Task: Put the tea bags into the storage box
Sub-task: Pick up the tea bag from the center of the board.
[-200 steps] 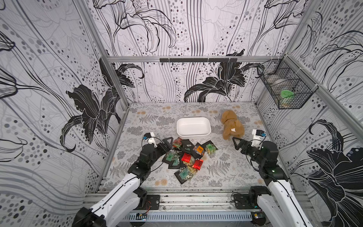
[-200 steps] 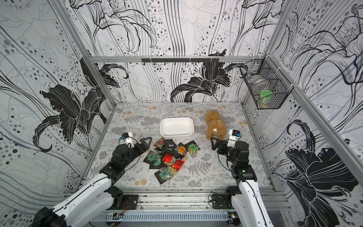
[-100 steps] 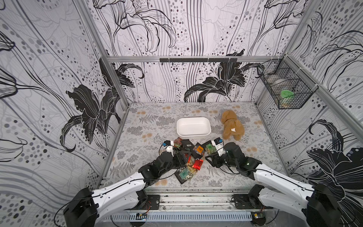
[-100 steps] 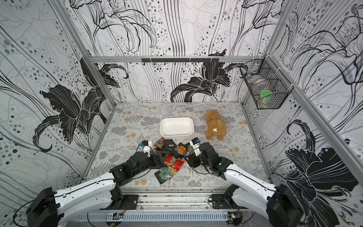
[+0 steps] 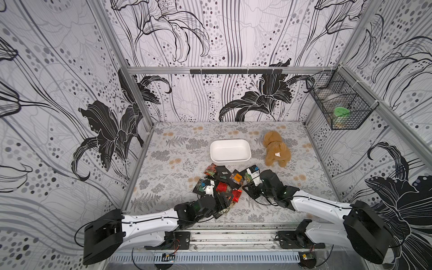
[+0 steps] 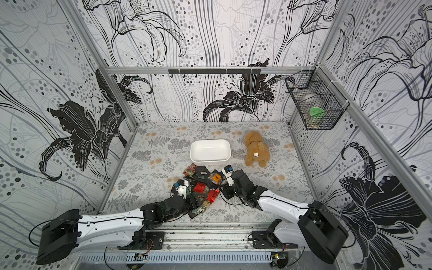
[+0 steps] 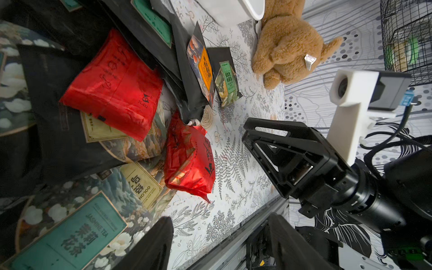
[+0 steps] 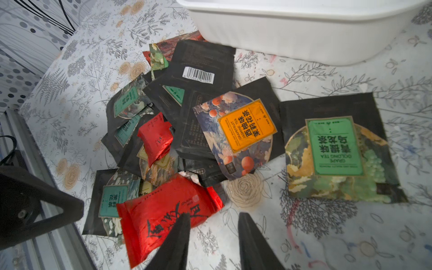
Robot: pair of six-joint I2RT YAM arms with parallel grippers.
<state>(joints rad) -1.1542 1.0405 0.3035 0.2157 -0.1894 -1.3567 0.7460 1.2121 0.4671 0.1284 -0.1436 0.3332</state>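
Note:
Several tea bags (image 5: 222, 182) (image 6: 203, 180) lie heaped on the floral mat, black sachets with green, orange and red labels. The storage box (image 5: 230, 152) (image 6: 210, 150), a white tub, stands just behind the heap with nothing in it. My left gripper (image 7: 217, 243) is open over bare mat at the heap's front edge, low beside a jasmine sachet (image 7: 70, 236). My right gripper (image 8: 212, 224) stands open with a narrow gap; one of its fingers (image 8: 177, 238) overlaps the edge of a red tea bag (image 8: 161, 217). Bare mat shows between its jaws. A grape oolong sachet (image 8: 336, 149) lies apart.
A tan plush toy (image 5: 275, 149) lies right of the box. A black wire basket (image 5: 339, 105) with jars hangs on the right wall. A metal rail (image 5: 233, 231) runs along the front edge of the mat. My two wrists sit close together over the heap.
Both arms swung in from the sides of the mat to the heap of tea bags and dropped low over it. Both pairs of jaws have narrowed, the right pair more.

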